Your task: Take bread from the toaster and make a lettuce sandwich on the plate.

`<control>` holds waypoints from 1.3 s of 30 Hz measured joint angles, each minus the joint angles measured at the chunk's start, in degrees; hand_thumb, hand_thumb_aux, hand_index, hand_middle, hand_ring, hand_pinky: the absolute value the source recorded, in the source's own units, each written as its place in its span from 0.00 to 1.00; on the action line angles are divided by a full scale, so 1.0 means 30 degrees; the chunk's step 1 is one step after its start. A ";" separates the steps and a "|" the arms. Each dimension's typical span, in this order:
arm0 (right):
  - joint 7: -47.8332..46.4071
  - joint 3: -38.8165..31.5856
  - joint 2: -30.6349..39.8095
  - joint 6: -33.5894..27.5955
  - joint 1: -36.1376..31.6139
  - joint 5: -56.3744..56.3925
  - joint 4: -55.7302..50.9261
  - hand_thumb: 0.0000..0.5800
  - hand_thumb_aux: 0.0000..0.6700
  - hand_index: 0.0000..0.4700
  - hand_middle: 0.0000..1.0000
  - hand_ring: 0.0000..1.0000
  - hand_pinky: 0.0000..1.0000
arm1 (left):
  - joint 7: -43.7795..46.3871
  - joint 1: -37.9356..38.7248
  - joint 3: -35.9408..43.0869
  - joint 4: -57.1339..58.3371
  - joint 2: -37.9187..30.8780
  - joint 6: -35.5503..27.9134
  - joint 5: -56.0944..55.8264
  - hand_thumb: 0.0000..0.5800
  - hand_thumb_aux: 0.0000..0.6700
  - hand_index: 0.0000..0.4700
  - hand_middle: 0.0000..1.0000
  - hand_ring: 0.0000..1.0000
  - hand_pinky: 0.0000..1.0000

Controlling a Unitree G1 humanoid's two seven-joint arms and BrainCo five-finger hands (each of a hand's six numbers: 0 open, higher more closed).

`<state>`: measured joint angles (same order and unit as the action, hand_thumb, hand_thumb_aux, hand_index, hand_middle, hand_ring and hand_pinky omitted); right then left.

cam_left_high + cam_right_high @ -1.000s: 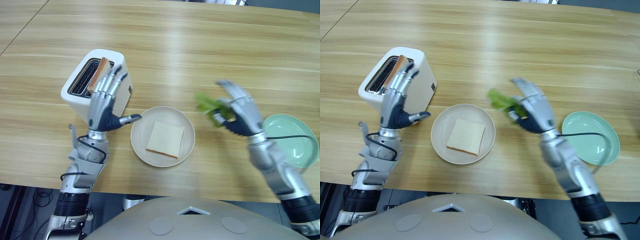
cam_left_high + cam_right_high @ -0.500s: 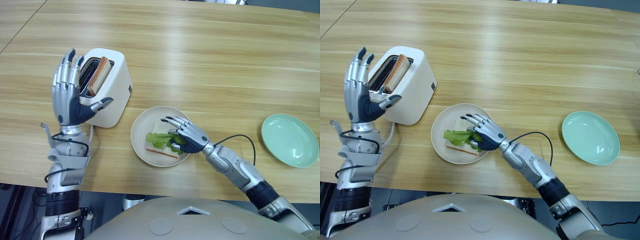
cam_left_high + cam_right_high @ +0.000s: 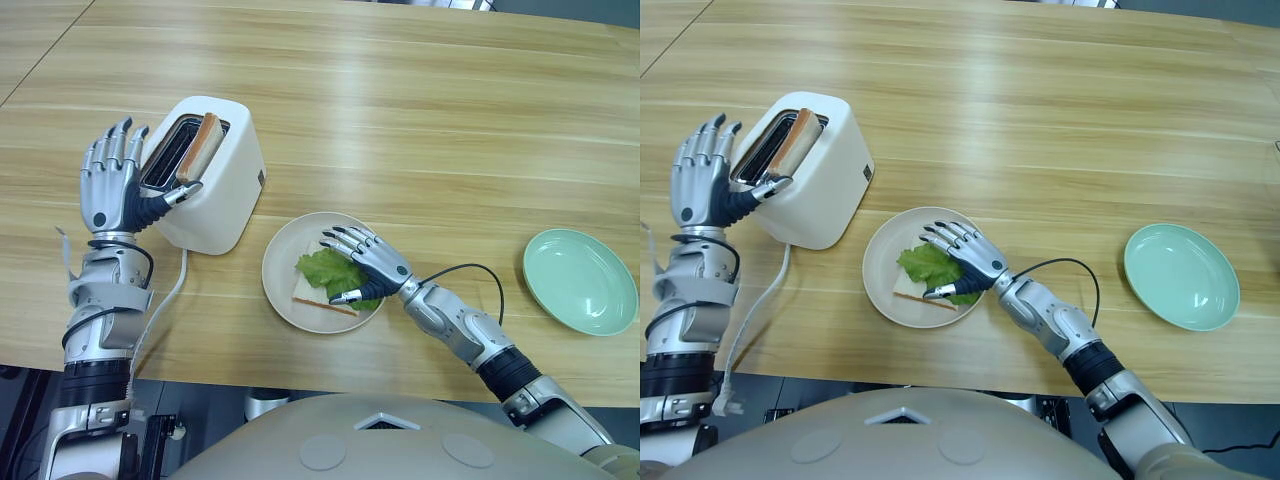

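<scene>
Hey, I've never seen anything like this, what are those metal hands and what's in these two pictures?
Those are a humanoid robot's hands. Both pictures come from a stereo camera on its head, looking down at one wooden table. A white toaster holds a bread slice; the left hand is open beside it, holding nothing. On the beige plate lies a second slice topped with lettuce; the right hand rests open over the lettuce. A green dish sits farther right.
</scene>
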<state>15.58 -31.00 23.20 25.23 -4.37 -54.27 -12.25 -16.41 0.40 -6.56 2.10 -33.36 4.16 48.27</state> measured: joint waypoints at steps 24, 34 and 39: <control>0.0808 0.3538 0.1072 -0.0450 0.3126 0.0936 0.6764 0.00 0.00 0.00 0.00 0.00 0.00 | 0.2451 -0.2663 0.1746 0.2167 -0.1615 0.1306 -0.2637 1.00 1.00 0.98 1.00 1.00 1.00; 0.2476 0.5467 -0.0231 -0.0766 0.3205 0.1574 0.7053 0.00 0.00 0.00 0.00 0.00 0.00 | -0.0774 -0.3833 0.0516 0.2369 0.0314 0.2764 -0.4568 1.00 1.00 0.98 1.00 1.00 1.00; 0.3219 0.6154 -0.0610 -0.0850 0.3122 0.1775 0.6486 0.00 0.00 0.00 0.00 0.00 0.00 | -0.2674 -0.5561 -0.1745 0.1856 0.1683 0.5768 -0.8173 1.00 1.00 0.98 1.00 1.00 1.00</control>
<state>25.24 -12.54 21.37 22.68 4.99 -48.95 7.21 -24.43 -16.29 -11.80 7.67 -28.31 21.46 23.76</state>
